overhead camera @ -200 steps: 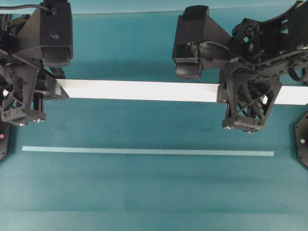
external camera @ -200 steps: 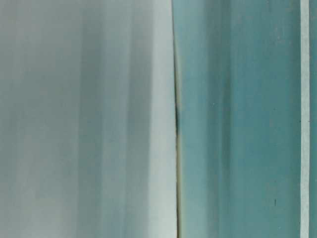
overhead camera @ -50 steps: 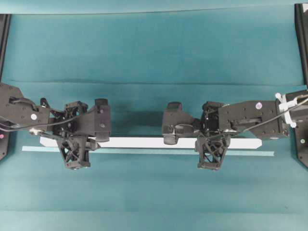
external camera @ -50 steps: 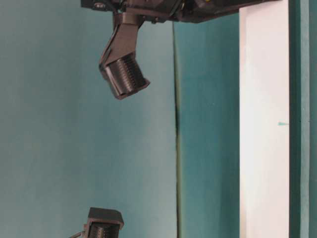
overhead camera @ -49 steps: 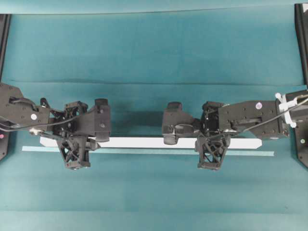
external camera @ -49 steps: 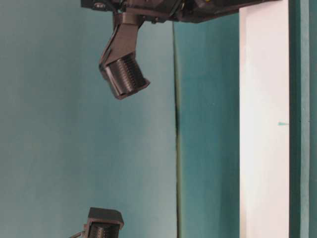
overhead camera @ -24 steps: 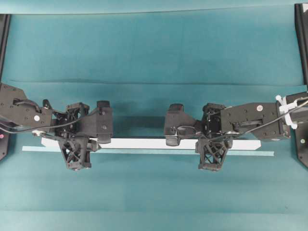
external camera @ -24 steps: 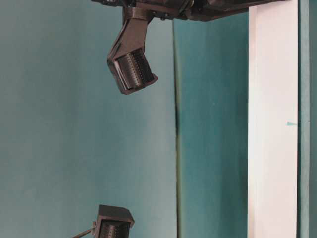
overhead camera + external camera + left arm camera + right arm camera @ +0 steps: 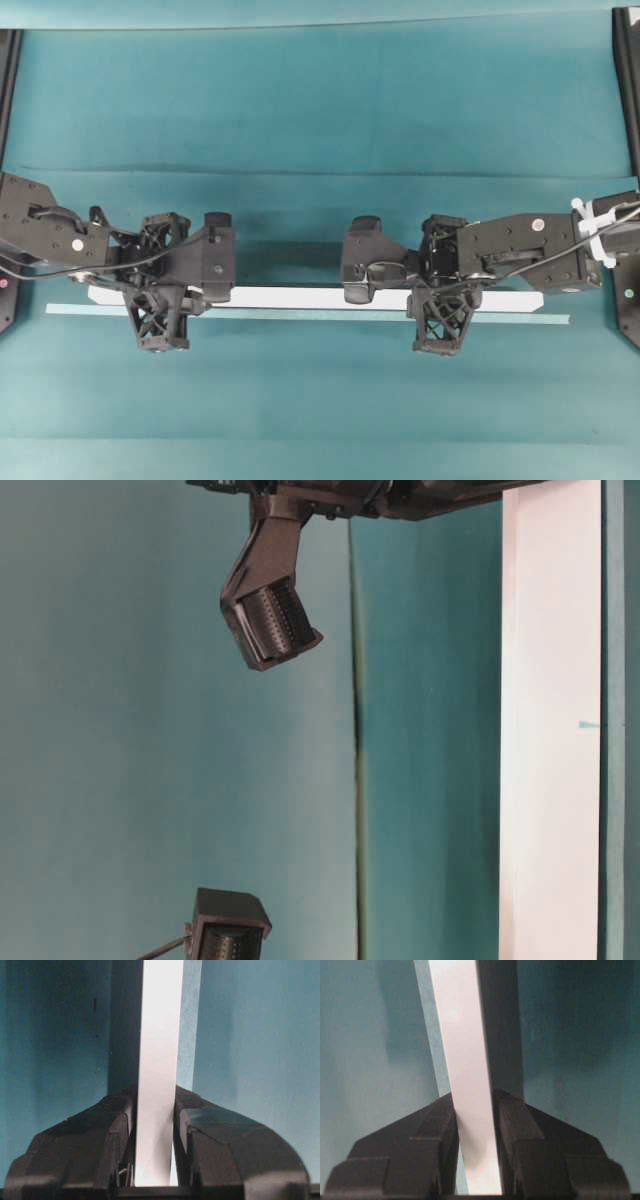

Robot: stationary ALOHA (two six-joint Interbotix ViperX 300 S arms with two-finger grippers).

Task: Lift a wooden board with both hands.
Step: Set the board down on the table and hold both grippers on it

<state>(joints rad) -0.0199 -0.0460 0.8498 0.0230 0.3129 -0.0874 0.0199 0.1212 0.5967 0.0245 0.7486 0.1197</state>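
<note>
The wooden board (image 9: pixel 290 297) is a long white plank running left to right across the teal cloth. My left gripper (image 9: pixel 160 300) is shut on it near its left end, and my right gripper (image 9: pixel 440 300) is shut on it right of the middle. In the left wrist view the board (image 9: pixel 160 1060) runs straight out between the black fingers (image 9: pixel 100 1135) of the left gripper (image 9: pixel 155 1105). The right wrist view shows the board (image 9: pixel 462 1050) clamped in the right gripper (image 9: pixel 474 1102). A dark shadow lies beside the board in both wrist views. From table level the board (image 9: pixel 550 730) stands as a white band.
A thin pale teal strip (image 9: pixel 520 318) lies on the cloth just in front of the board, partly under it. Black arm mounts sit at the left (image 9: pixel 20 220) and right (image 9: pixel 625 300) edges. The wrist camera housings (image 9: pixel 268 620) hang over the cloth.
Both arms and the board have come down far from the overhead camera since four seconds ago. In the last second the board shifted slightly toward the teal strip; both grips are unchanged.
</note>
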